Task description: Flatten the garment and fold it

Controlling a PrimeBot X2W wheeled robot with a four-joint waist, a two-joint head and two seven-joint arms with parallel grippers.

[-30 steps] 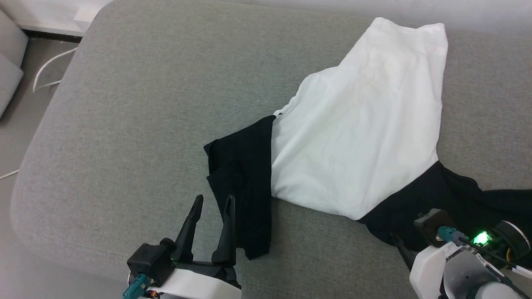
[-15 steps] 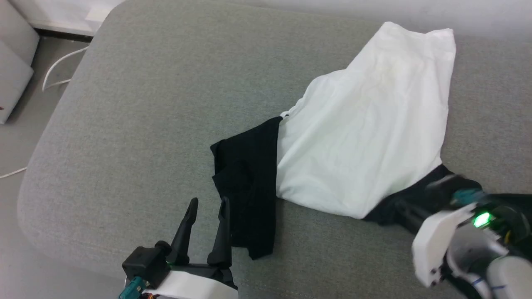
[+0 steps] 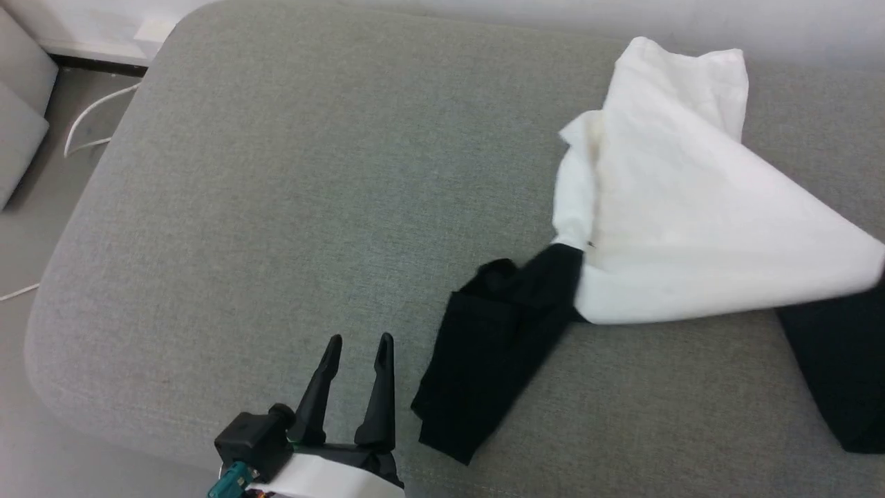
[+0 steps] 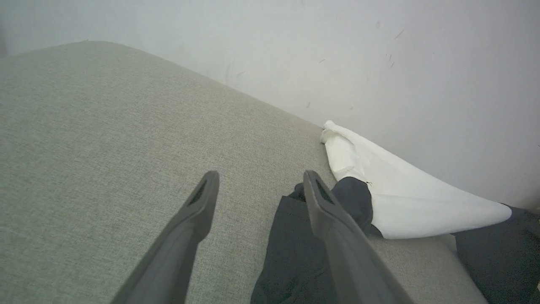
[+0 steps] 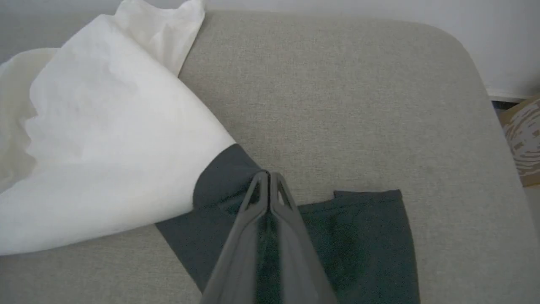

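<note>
Right pincer (image 5: 268, 177) is clamped shut on the garment (image 3: 677, 228), biting the black sleeve (image 5: 219, 181) close to the white body. The white cloth tapers into a cone toward that grip. Left pincer (image 3: 359, 340) is spread wide with nothing in it, hovering over the grey cushion (image 3: 276, 173) just beside the other black sleeve (image 3: 484, 360), which points at the near edge. On my screen the shirt lies across the cushion's right half, its far end near the wall (image 4: 295, 63). Wide cushion stretches leftward.
</note>
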